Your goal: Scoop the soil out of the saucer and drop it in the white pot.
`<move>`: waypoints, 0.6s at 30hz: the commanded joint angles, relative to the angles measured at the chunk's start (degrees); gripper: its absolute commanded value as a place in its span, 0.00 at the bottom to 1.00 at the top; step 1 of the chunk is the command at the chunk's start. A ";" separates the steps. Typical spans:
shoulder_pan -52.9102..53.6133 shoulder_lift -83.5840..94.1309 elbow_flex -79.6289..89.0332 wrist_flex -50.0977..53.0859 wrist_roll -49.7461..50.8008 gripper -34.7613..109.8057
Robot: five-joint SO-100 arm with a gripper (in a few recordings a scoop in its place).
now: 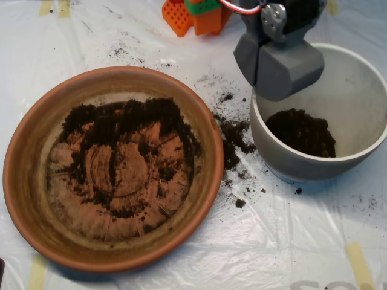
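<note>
A: What is the biggest thing here?

B: The table cover (pixel 254 254), a pale plastic sheet under everything. On it, at the left, sits the saucer (pixel 24 181), wide and shallow, of terracotta. At the right stands the white pot (pixel 357 96), deeper and narrower.

A: And the scoop?

B: The scoop (pixel 279 67) hangs over the upper left rim of the white pot. Its two grey halves look pressed together, with only a seam between them. If something is inside, I cannot tell.

A: Where is the soil?

B: The soil (pixel 124 121) lies mostly in the upper half of the saucer, in a dark band near the far wall, with thin smears across the ridged bottom. A smaller heap of soil (pixel 301 132) is already in the pot. Some spilled crumbs (pixel 234 140) lie on the sheet between the two vessels.

A: How will it handle?

B: I judge it light, loose and crumbly, so it will not hold its shape and will slip out of any gap. It is better to bite where the band is thickest, at the upper part of the saucer, and to close fully before lifting. The thin layer on the bottom will be hard to gather.

A: Anything else?

B: Orange and green plastic blocks (pixel 196 15) at the top edge.
</note>
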 commanded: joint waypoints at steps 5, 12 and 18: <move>-5.62 -0.97 -5.89 1.67 -2.64 0.49; -5.54 -0.62 -4.31 2.11 -3.25 0.52; -4.75 3.08 -2.29 0.26 -0.44 0.51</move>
